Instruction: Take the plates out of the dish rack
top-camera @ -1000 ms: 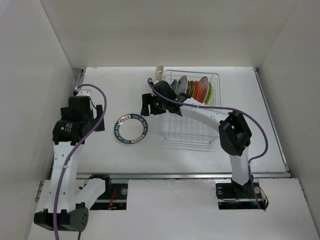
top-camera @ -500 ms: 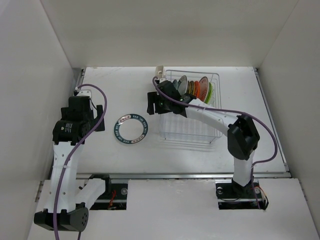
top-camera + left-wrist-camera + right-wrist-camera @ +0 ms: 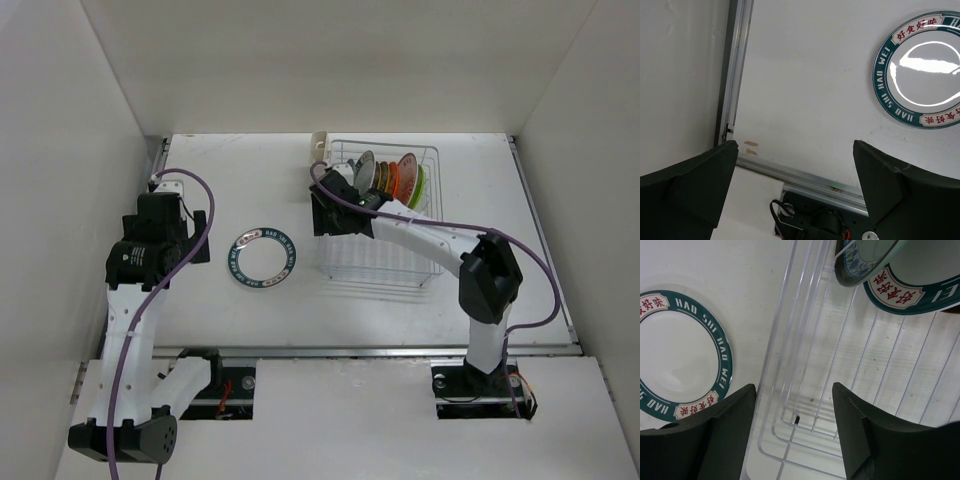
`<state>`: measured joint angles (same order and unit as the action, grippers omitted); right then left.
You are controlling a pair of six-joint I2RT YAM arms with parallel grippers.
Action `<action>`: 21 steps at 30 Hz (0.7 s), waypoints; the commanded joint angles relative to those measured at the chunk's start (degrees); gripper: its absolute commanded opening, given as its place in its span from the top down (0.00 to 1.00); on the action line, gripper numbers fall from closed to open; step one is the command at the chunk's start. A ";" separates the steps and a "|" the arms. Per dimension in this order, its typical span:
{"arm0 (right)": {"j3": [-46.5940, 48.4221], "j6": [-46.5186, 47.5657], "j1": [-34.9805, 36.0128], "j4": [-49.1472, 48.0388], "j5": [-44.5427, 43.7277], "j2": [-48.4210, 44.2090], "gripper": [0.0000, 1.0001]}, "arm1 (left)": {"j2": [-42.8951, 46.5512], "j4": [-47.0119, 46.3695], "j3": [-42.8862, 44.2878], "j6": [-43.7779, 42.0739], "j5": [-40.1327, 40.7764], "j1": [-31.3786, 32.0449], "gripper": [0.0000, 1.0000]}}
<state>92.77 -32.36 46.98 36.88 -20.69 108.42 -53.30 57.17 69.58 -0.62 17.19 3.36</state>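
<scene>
A teal-rimmed plate [image 3: 261, 258] lies flat on the table left of the dish rack [image 3: 384, 262]; it also shows in the left wrist view [image 3: 920, 70] and the right wrist view [image 3: 677, 355]. Several plates stand upright in the rack's far end: a teal-rimmed one [image 3: 365, 171], orange ones [image 3: 400, 177], a lime green one [image 3: 417, 186]. My right gripper [image 3: 331, 212] is open and empty above the rack's left wall; in its wrist view [image 3: 795, 440] the rack wires [image 3: 805, 365] lie below and a teal-rimmed plate [image 3: 910, 292] stands ahead. My left gripper [image 3: 195, 235] is open and empty, left of the flat plate.
A small white cup holder [image 3: 320, 147] is fixed to the rack's far left corner. White walls enclose the table on the left, back and right. A metal rail [image 3: 735, 75] runs along the table's left edge.
My right gripper has moved right, from beside the rack's left side to over its left wall. The left arm has not moved.
</scene>
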 commanded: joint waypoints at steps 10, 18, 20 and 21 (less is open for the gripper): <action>-0.22 1.42 2.06 0.73 -1.37 1.17 0.41 | 1.18 -0.57 -1.47 -0.43 0.04 -0.19 0.00; 0.48 -0.16 2.06 1.35 -2.86 2.59 0.92 | 1.18 -1.09 -1.47 -0.43 0.04 -0.19 0.00; -0.92 0.36 2.06 2.49 -5.06 1.36 0.99 | 1.18 -1.09 -1.99 -0.43 0.04 -0.19 0.00; -0.93 0.37 2.06 2.49 -5.06 0.57 1.00 | 1.18 -1.09 -1.99 -0.43 0.04 -0.19 0.00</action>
<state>93.32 -35.35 49.58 34.52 -21.63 110.91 -53.01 56.75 68.47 -0.62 17.15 3.36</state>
